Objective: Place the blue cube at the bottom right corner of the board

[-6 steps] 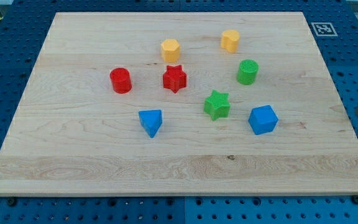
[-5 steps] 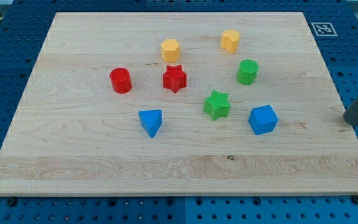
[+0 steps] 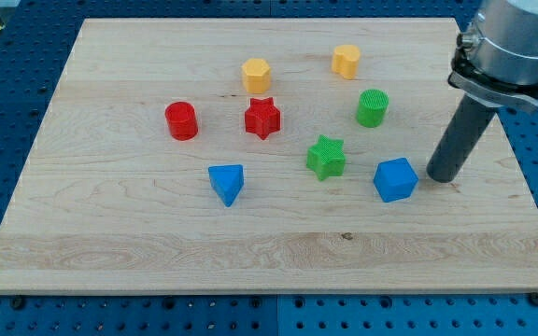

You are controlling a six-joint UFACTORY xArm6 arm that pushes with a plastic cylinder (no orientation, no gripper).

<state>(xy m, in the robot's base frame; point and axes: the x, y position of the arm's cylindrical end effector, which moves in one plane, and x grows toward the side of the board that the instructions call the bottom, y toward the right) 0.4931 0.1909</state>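
The blue cube (image 3: 395, 179) is sitting on the wooden board (image 3: 157, 243), toward the view's right of its middle. My tip (image 3: 442, 177), a bare rod holding nothing, is standing just to the view's right of the blue cube, apart from it. The green star (image 3: 326, 157) is lying just to the cube's upper left, and the green cylinder (image 3: 372, 107) above it.
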